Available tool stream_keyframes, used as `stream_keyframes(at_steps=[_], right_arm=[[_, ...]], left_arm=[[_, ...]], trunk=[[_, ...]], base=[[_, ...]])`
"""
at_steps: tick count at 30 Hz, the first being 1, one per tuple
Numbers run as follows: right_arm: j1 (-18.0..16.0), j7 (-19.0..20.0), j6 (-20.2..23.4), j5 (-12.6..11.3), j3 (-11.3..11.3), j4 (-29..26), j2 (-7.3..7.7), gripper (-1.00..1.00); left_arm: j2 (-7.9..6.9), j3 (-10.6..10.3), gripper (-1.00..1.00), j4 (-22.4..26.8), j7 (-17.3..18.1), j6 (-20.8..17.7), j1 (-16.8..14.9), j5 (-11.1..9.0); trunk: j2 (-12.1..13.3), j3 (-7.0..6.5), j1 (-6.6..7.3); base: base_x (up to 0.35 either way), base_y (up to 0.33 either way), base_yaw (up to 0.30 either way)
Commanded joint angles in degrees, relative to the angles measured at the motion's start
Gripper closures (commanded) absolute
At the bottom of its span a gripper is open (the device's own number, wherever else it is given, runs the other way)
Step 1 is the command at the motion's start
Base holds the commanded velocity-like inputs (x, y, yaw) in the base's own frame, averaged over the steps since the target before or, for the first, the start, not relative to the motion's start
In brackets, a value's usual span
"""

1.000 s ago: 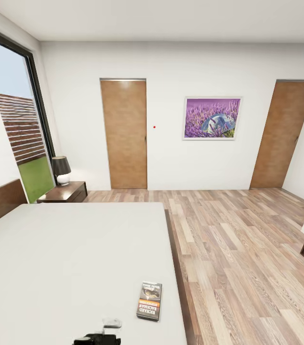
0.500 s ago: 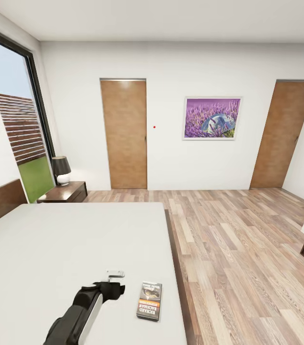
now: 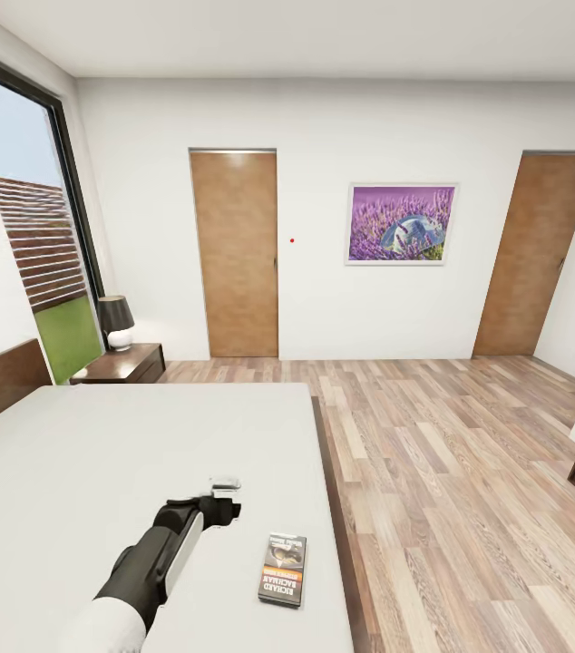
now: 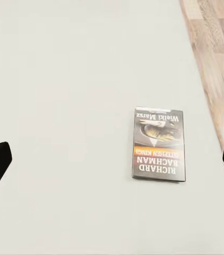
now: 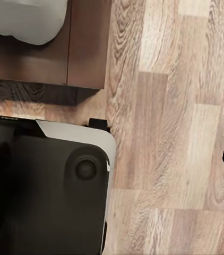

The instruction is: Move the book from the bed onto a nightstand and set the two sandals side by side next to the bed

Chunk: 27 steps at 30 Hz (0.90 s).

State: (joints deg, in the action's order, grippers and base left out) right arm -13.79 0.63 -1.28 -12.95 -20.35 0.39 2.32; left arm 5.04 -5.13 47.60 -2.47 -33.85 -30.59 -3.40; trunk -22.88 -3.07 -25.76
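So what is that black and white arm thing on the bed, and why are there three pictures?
It's a robot's left arm. Its left gripper hangs over the white bed, open and holding nothing. The big picture comes from a camera on the robot's head. The other two come from cameras by each gripper. The left one looks down at the book lying flat on the bed near its edge. The right one looks down at the wooden floor and the robot's own base. Far off, a nightstand carries a lamp.
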Motion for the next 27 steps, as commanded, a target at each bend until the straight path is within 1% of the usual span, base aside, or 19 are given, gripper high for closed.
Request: stream_keyframes(at_steps=[1, 3, 4, 8, 9, 18, 22, 27], right_arm=[[0.0, 0.0, -0.3, -0.6, 0.0, -0.3, 0.16, -1.00], [-0.1, 0.0, -0.5, -0.6, 0.8, -1.2, 0.50, -1.00], [-0.1, -0.2, -0.6, -0.6, 1.5, -2.5, 0.83, -1.00], [-0.2, -1.3, -0.7, -0.6, 2.3, -5.8, 1.20, -1.00], [-0.4, -2.4, -0.6, -0.6, 2.5, -7.4, 1.30, -1.00], [-2.5, -10.3, -0.2, -0.5, 2.8, -14.1, 1.01, -1.00], [-3.9, -11.9, -0.2, -0.5, 2.8, -16.2, 1.01, -1.00], [-6.3, -12.7, -0.1, -0.6, 2.9, -17.3, 1.07, -1.00]], left_arm=[[0.00, -0.1, -1.00, -0.3, -0.3, 0.2, -0.6, -0.4], [-0.01, -0.1, -1.00, -0.7, -0.3, 0.8, -2.0, -0.3], [-0.02, 0.0, -1.00, -1.3, -0.3, 1.2, -3.2, -0.3], [0.02, 0.1, -1.00, -2.4, -0.3, 1.7, -4.6, -0.5], [0.05, 0.1, -1.00, -2.8, -0.3, 2.0, -5.0, -0.5], [0.50, 0.1, -1.00, -3.3, -0.4, 4.7, -5.5, -0.4], [0.56, 0.1, -1.00, -3.4, -0.4, 6.0, -5.6, -0.3], [0.52, 0.0, -1.00, -4.4, -0.5, 8.1, -5.6, -0.2]], trunk=[[0.0, 0.03, -0.02], [0.0, 0.03, -0.02], [0.0, 0.03, -0.02], [0.0, 0.03, -0.02], [0.0, 0.03, -0.02], [0.0, 0.03, -0.02], [0.0, 0.03, -0.02], [0.0, 0.03, -0.02]], base=[[0.000, 0.000, 0.000], [0.000, 0.000, 0.000], [0.000, 0.000, 0.000], [0.000, 0.000, 0.000], [0.000, 0.000, 0.000], [0.000, 0.000, 0.000], [0.000, 0.000, 0.000], [0.000, 0.000, 0.000]])
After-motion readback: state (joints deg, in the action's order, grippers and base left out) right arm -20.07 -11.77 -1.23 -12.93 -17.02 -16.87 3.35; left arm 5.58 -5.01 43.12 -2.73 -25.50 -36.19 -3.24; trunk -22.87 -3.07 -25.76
